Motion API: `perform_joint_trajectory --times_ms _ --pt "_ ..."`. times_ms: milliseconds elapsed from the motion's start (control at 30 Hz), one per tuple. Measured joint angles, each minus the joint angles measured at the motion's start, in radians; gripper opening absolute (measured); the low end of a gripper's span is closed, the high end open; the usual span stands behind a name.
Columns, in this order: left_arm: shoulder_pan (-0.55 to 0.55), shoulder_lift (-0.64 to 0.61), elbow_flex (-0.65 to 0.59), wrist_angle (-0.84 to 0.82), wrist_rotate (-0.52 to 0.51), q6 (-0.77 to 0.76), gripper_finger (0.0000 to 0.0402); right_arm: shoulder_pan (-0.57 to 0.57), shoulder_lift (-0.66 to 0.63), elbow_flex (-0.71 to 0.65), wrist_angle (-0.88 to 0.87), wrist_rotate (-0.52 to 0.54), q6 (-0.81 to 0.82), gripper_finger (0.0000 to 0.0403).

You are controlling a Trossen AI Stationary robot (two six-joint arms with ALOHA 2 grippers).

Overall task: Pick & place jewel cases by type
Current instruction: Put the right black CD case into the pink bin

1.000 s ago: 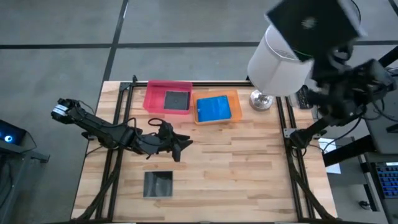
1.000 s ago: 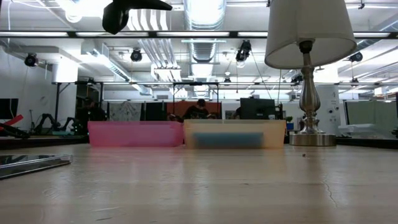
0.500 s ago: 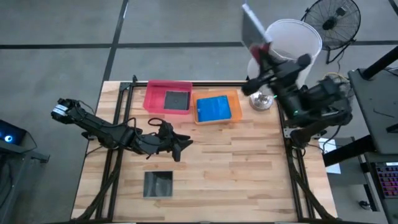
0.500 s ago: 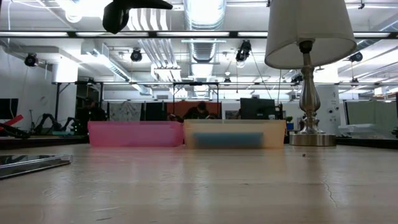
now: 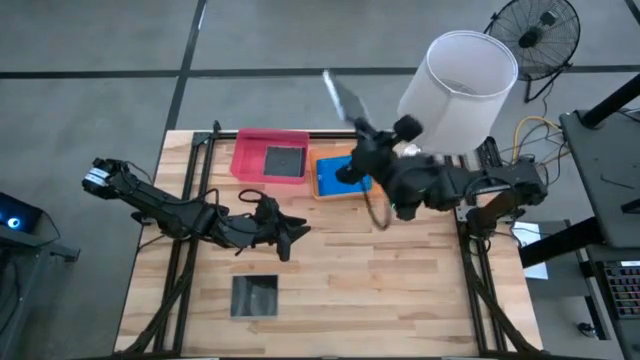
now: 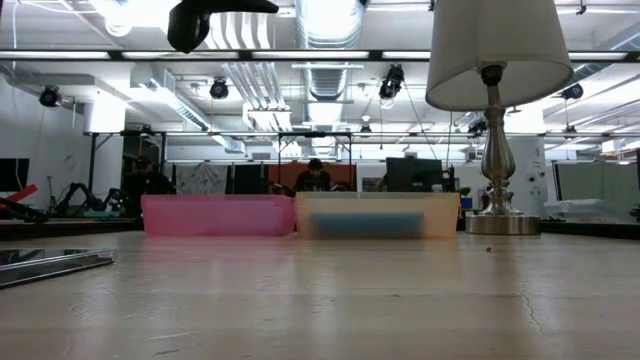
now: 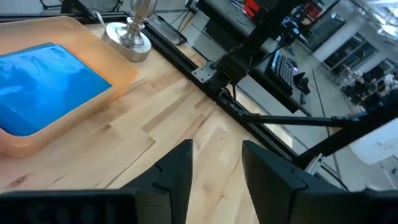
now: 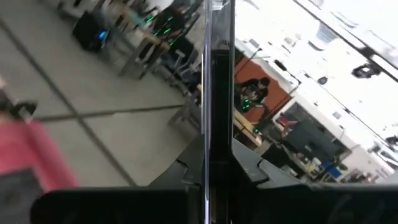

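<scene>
Trays: pink (image 5: 245, 156) with dark case (image 5: 283, 161), orange (image 5: 376, 158) with blue case (image 5: 345, 175); left jaws parted, empty; right jaws gripping another dark case (image 8: 217, 74).

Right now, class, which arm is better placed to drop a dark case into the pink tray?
The right gripper: it already grips a dark case near the pink tray; the left gripper is empty.

lamp (image 5: 457, 80): white shade, metal base, table's far right corner | pink tray (image 5: 255, 146) touching orange tray (image 5: 374, 160), far edge | fan (image 5: 541, 30): floor beyond the table (image 5: 400, 290)
</scene>
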Motion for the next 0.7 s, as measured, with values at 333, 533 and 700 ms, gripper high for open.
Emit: perform_joint_trajectory --times_ms 333,533,700 --pt "-0.001 -0.071 0.0 -0.031 0.028 0.188 0.0122 0.0 0.05 0.0 -0.605 -0.199 0.643 0.0024" --pt "0.0 -0.118 -0.001 -0.075 0.027 0.387 0.0122 -0.001 0.076 -0.001 -0.776 -0.34 0.821 0.0024" --pt "0.001 -0.156 -0.001 -0.131 -0.004 0.49 0.0122 0.001 0.09 0.0 -0.774 -0.469 0.842 0.0024"
